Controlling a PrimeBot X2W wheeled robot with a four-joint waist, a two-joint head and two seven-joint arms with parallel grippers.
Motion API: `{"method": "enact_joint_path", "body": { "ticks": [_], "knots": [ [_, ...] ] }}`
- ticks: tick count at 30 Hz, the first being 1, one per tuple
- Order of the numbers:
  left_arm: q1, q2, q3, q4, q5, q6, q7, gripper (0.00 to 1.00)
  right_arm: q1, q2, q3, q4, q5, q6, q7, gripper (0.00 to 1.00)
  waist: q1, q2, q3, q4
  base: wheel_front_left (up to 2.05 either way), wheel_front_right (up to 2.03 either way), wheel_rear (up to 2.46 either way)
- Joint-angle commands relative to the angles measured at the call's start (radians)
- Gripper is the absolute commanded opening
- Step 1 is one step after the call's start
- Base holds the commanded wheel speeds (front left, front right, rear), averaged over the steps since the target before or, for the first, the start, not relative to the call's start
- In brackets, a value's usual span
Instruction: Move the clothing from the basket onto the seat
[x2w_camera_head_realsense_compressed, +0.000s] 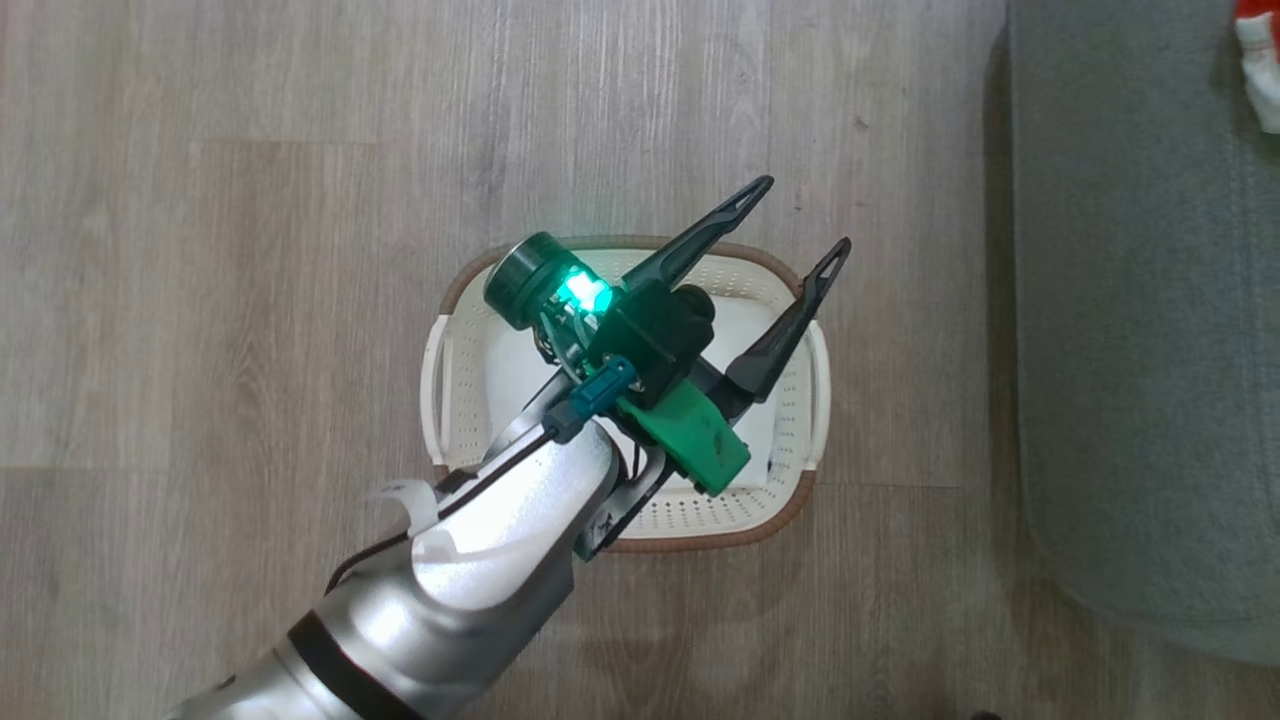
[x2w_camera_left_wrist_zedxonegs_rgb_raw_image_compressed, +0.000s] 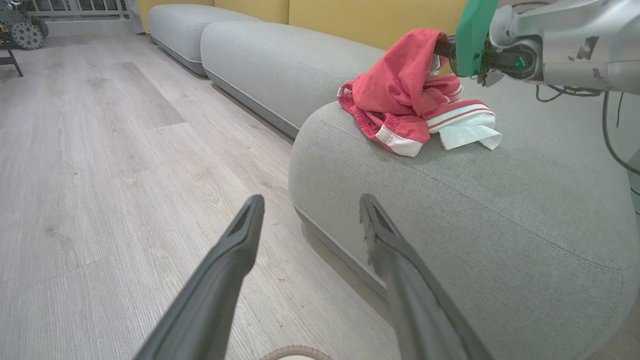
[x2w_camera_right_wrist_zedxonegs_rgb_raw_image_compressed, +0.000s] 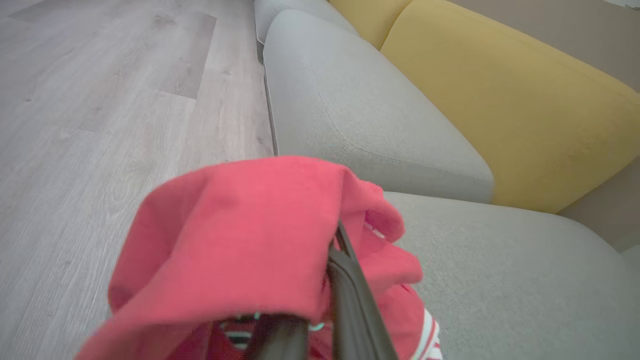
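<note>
Left end effector (x2w_camera_head_realsense_compressed: 805, 213) is seen released: fingers spread wide, nothing btwn them. It is hung above the basket (x2w_camera_head_realsense_compressed: 440, 400), tips aimed toward the seat (x2w_camera_head_realsense_compressed: 1130, 350). The basket is stood on the floor (x2w_camera_head_realsense_compressed: 250, 300), near the seat's rounded corner but apart from it. Its flat white bottom is seen around the arm. A bit of its brown rim is caught at the bottom edge of the left wrist view, under the open fingers.

Right end effector (x2w_camera_right_wrist_zedxonegs_rgb_raw_image_compressed: 342, 250) is clenched on the clothing (x2w_camera_left_wrist_zedxonegs_rgb_raw_image_compressed: 400, 95). Its dark fingers are pressed together w/ red fabric pinched and draped over them, so the tips are mostly hidden. One red piece is held up in a peak by that grip, lower folds touching the heap under it. The rest is laid crumpled on top of the seat, near the front edge: red cloth w/ white bands, red-and-white stripes and a white flap spread toward the seat's middle. In the head view only a red-and-white scrap is seen, at the top right corner, on the grey cushion.

A second grey cushion (x2w_camera_left_wrist_zedxonegs_rgb_raw_image_compressed: 260, 60) is lined up beyond the seat, along the floor. Yellow back cushions (x2w_camera_right_wrist_zedxonegs_rgb_raw_image_compressed: 525, 110) are set behind both. Whether the held piece is fully separate from the heap cannot be told.
</note>
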Motion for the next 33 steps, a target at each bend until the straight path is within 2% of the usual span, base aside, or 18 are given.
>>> {"method": "enact_joint_path", "body": {
  "ticks": [1,2,7,14,25,33],
  "knots": [
    [-0.022,0.010,0.019,-0.025,0.009,-0.003,-0.009,1.00,0.006,-0.010,-0.022,-0.024,-0.021,0.007,-0.022,0.45,-0.0001,0.0000,-0.004,-0.009,0.00,0.00,0.00],
    [-0.020,0.012,0.020,-0.023,0.008,-0.002,-0.009,1.00,0.011,-0.005,-0.038,-0.021,-0.028,0.007,-0.028,1.00,-0.0001,0.0000,-0.006,-0.013,0.00,0.00,0.00],
    [-0.011,0.025,0.027,-0.014,0.002,0.005,-0.009,1.00,0.029,0.028,-0.066,0.004,-0.051,0.007,-0.050,1.00,-0.0001,0.0000,-0.025,-0.047,0.00,0.00,0.00],
    [0.013,0.039,0.040,-0.004,-0.016,0.014,-0.009,1.00,0.077,0.051,-0.014,0.030,-0.004,0.007,-0.059,1.00,-0.0001,0.0000,-0.062,-0.106,0.00,0.00,0.00],
    [0.077,0.060,0.122,-0.035,-0.046,0.045,-0.009,1.00,0.166,0.079,0.187,-0.066,0.195,0.007,-0.059,1.00,-0.0001,0.0000,-0.175,-0.168,0.00,0.00,0.00],
    [0.181,0.079,0.219,-0.039,-0.065,0.085,-0.009,1.00,0.245,0.100,0.348,-0.142,0.355,0.007,-0.059,1.00,-0.0001,0.0000,-0.301,-0.155,0.00,0.00,0.00]
  ]
}}
